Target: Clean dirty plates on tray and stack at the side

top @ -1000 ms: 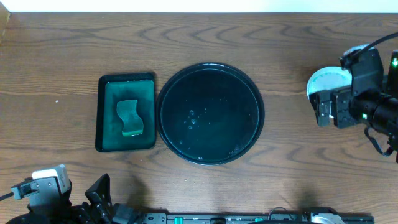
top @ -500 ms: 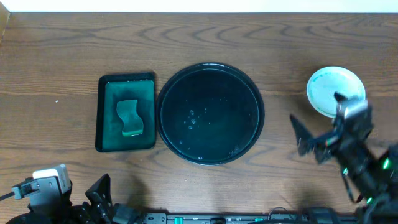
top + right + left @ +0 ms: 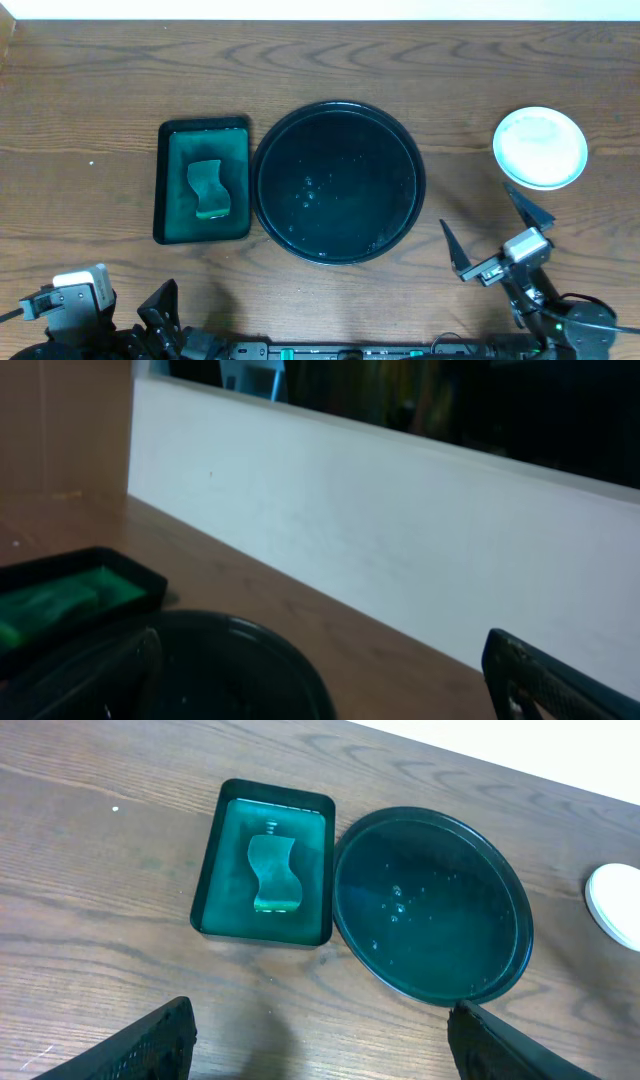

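Note:
The round black tray (image 3: 338,182) sits mid-table with only water drops on it; it also shows in the left wrist view (image 3: 430,905) and the right wrist view (image 3: 220,670). The plates (image 3: 540,147) are stacked, white on top, on the wood at the far right, and show at the edge of the left wrist view (image 3: 617,904). My right gripper (image 3: 497,237) is open and empty, raised over the right side of the table, below the plates. My left gripper (image 3: 320,1040) is open and empty over bare wood at the front left.
A rectangular dark-green tray (image 3: 203,180) with a green sponge (image 3: 207,188) lies left of the black tray, also in the left wrist view (image 3: 265,862). A white wall (image 3: 400,540) runs along the table's far edge.
My right arm has pulled back from the plates toward the front edge, leaving the stack uncovered on the table. The left arm has not moved.

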`<state>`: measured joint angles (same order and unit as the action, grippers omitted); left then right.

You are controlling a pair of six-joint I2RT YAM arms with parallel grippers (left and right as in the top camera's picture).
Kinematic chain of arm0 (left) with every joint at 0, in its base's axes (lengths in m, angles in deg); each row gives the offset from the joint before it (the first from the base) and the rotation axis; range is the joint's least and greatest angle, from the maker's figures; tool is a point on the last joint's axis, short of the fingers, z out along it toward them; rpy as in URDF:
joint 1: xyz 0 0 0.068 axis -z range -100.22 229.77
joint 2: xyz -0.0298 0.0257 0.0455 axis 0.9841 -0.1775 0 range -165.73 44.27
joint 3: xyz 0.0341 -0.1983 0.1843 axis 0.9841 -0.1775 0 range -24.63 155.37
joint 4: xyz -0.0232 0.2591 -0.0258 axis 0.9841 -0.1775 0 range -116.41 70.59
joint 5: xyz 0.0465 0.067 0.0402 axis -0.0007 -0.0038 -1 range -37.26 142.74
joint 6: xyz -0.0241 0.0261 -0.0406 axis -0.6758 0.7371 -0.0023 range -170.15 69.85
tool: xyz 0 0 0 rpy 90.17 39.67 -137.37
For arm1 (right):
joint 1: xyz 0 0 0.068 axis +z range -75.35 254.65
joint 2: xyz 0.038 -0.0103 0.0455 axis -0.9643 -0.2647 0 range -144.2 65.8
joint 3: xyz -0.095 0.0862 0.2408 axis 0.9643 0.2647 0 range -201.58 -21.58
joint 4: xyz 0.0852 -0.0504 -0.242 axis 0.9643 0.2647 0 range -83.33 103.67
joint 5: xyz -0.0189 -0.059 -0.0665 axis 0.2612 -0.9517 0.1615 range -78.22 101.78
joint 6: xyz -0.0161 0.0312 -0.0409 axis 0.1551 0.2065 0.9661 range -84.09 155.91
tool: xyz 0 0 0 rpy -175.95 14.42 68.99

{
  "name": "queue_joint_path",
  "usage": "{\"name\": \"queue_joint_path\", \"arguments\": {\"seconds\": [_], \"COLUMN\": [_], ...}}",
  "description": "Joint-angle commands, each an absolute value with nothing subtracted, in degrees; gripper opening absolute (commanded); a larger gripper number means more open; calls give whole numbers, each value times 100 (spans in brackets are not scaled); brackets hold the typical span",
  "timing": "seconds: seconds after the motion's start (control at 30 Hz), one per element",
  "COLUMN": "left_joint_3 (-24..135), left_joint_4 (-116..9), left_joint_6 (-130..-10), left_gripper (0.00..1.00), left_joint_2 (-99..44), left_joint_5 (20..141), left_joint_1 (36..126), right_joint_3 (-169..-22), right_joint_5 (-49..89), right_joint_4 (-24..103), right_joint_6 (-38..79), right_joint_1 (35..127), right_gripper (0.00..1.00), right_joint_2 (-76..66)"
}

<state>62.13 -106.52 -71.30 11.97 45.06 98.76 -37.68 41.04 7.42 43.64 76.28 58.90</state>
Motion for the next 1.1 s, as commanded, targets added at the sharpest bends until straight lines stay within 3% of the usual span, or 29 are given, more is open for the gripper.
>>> {"name": "queue_joint_path", "arguments": {"seconds": [0.0,0.3,0.5,0.67,1.07], "left_joint_3": [6217,6217,6217,6217,6217], "left_joint_4": [-10661,-10661,-10661,-10661,-10661], "left_joint_6": [-7141,-7141,-7141,-7141,-7138], "left_gripper": [81,81,81,81,81], "left_joint_2": [1180,1180,1180,1180,1180], "left_joint_5": [4497,4497,4497,4497,4497], "left_joint_1": [9911,9911,9911,9911,9911], "right_joint_3": [-3177,-2203,-2187,-2187,-2187], "right_joint_5": [4193,3745,3284,2652,2403], "right_joint_4": [301,-792,-490,434,1002], "right_joint_6": [3997,3761,3597,2580,2674], "right_joint_1": [7698,7692,7689,7692,7689], "right_gripper": [99,99,99,99,99], "right_joint_2": [6205,6550,6550,6550,6548]}}
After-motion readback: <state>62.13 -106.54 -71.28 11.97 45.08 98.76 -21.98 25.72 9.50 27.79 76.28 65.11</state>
